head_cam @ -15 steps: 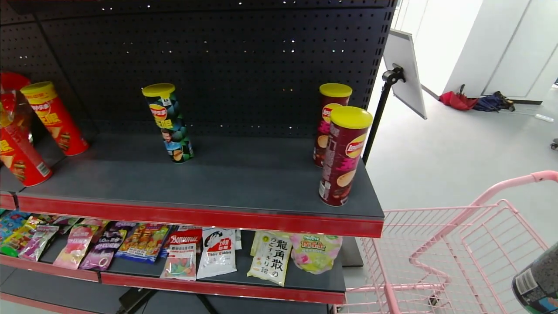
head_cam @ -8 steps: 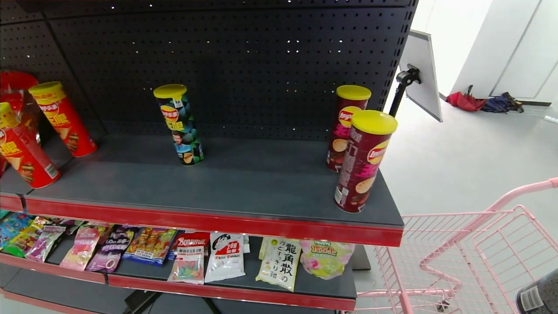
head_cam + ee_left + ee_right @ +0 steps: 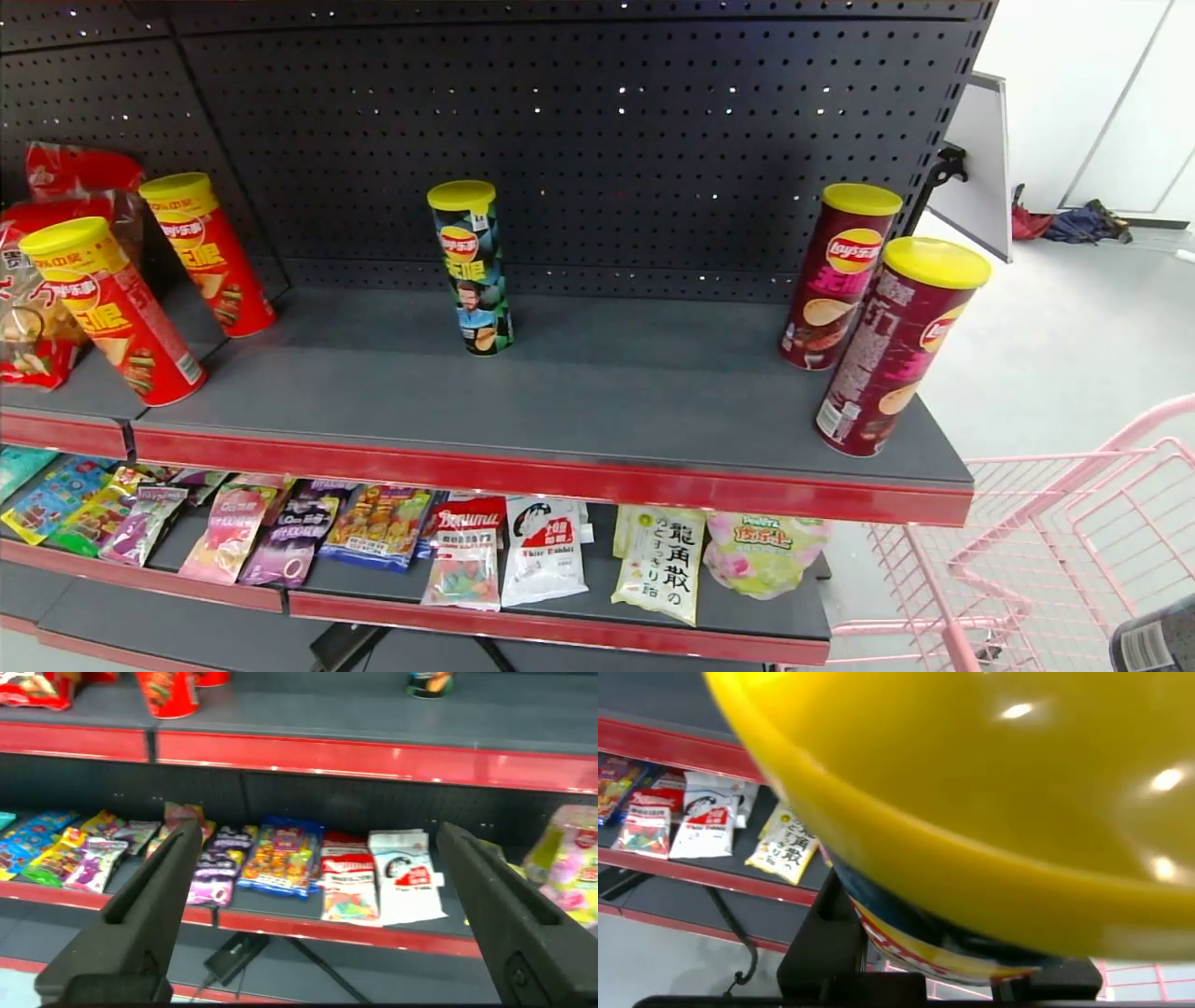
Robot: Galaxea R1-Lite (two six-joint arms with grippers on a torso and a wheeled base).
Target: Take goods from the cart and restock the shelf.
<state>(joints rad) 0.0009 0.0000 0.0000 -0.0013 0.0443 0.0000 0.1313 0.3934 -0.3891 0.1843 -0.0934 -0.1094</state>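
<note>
Right gripper (image 3: 943,966) was clamped on a chip can, and this held can (image 3: 971,784) had its yellow lid close up against the right wrist camera, with a dark finger (image 3: 822,943) showing against its body. From the head, the held can (image 3: 1153,644) showed as a dark, barcoded end low at the right, near the pink wire cart (image 3: 1027,560) and apart from the shelving. Left gripper (image 3: 318,833) stood wide, its two dark fingers (image 3: 149,915) far apart with nothing between them, facing the lower shelf (image 3: 308,929) and its row of snack bags (image 3: 280,854).

On the upper shelf (image 3: 560,411) five cans with yellow lids stood in three groups. Two red cans (image 3: 112,308) stood at the left end, one nearer the front edge than the other. One dark green can (image 3: 471,266) stood alone near the middle, toward the pegboard back. Two maroon cans (image 3: 892,345) stood at the right end, the front one close to the shelf's red edge and just beside the rear one. Red bags (image 3: 56,233) sat behind the red cans at the far left. Past the shelf's right end stood a white board (image 3: 980,168) on a black stand
</note>
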